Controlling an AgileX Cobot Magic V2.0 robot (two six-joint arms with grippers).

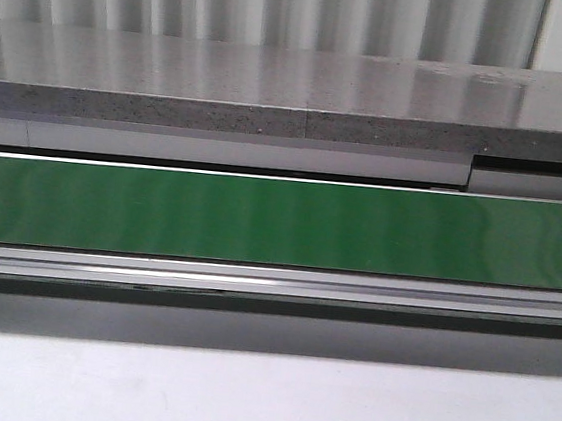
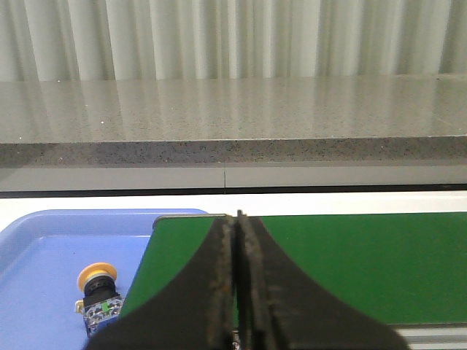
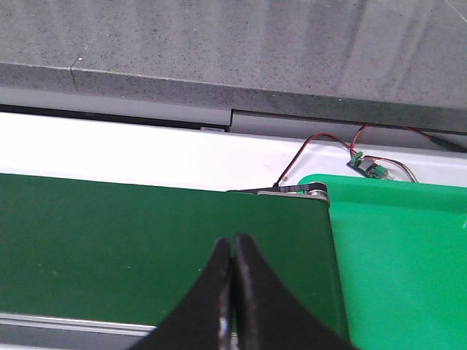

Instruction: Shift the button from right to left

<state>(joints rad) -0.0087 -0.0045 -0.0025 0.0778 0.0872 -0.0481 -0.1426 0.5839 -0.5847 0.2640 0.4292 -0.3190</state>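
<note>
The button (image 2: 98, 296), with an orange round cap over a dark neck and a pale body, lies in the blue tray (image 2: 44, 248) beside the end of the green belt (image 2: 350, 262) in the left wrist view. My left gripper (image 2: 238, 219) is shut and empty above the belt, apart from the button. My right gripper (image 3: 233, 243) is shut and empty above the belt (image 3: 146, 240) near its other end. Neither gripper nor the button shows in the front view, only the belt (image 1: 280, 220).
A bright green tray (image 3: 401, 248) lies past the belt's end in the right wrist view. A small circuit board with red and black wires (image 3: 367, 168) sits behind it. A grey stone ledge (image 1: 292, 101) runs along the far side of the belt.
</note>
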